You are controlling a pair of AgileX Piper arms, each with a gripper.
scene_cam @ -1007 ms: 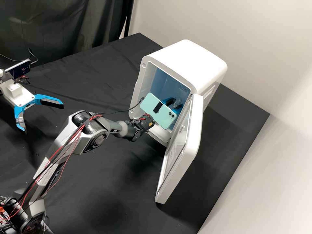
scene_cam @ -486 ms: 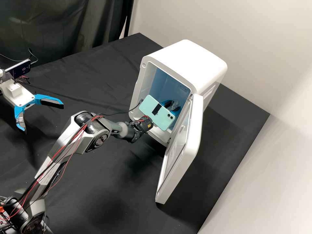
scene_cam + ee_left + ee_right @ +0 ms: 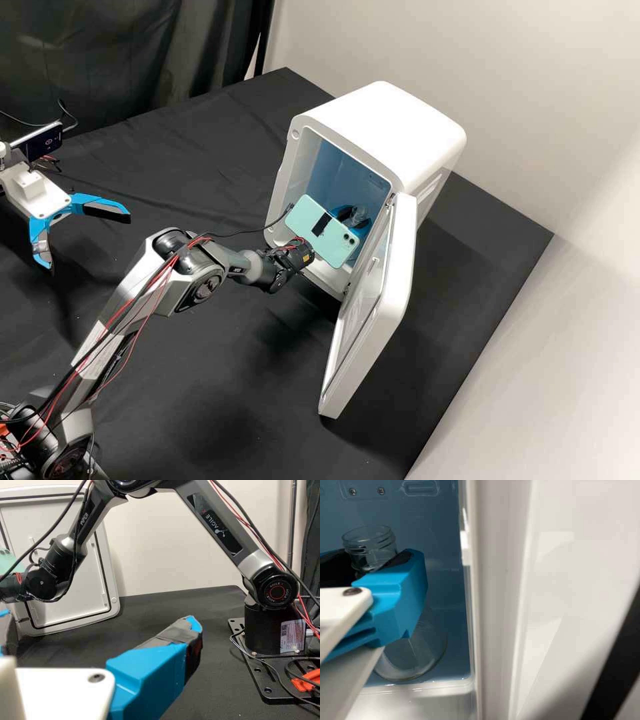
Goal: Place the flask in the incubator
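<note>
The right gripper point(image 3: 372, 575) sits at the neck of the clear glass flask with a threaded mouth point(image 3: 369, 541) — whether it pinches it or merely flanks it, I cannot tell. The flask stands upright inside the white box incubator point(image 3: 400, 133), apparently on its pale blue floor, its sole visible content. Pulling back while snagged on the neck could topple it — or the wrist might clip the open white door point(image 3: 370, 313). (The left gripper point(image 3: 87, 240) hangs spread wide, well apart.)

Right arm point(image 3: 180, 273) dips at the incubator point(image 3: 400, 133)
Within the last 1 s its wrist sank slightly and drew back a touch from the opening, the flask point(image 3: 358, 215) shifting down with it.
</note>
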